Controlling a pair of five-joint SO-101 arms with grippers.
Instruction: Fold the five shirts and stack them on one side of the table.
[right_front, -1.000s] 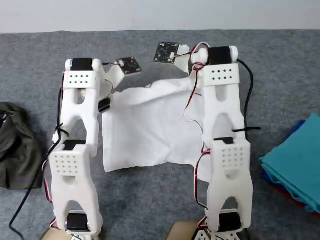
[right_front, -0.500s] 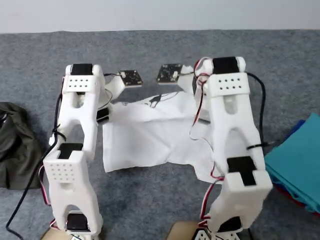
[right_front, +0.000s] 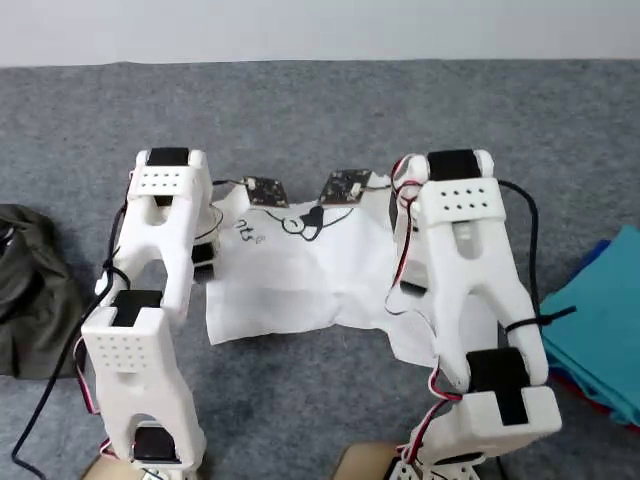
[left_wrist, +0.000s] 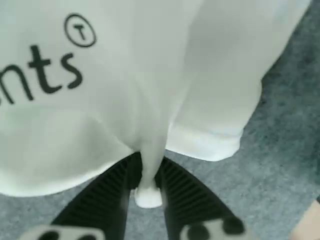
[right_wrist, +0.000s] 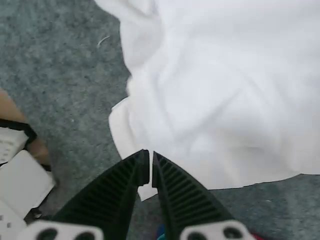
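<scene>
White shirt (right_front: 300, 285) looked limp and light, best held at its edges; your left gripper (left_wrist: 147, 187) pinched a bunched fold, your right gripper (right_wrist: 150, 167) was pressed together on its edge.

- Dark lower-case lettering (left_wrist: 45, 75) runs across the white shirt (left_wrist: 215, 75) in the left wrist view. It is the tail end of a word, and its start is cut off at the edge.
- Just past the last letter, a small circled mark (left_wrist: 80, 30) pops up: one capital inside a ring.
- Over to the high view: print sits near the shirt's far edge, too small to read.
- Beside it there's a black line drawing (right_front: 300, 222), with no legible letters.
</scene>
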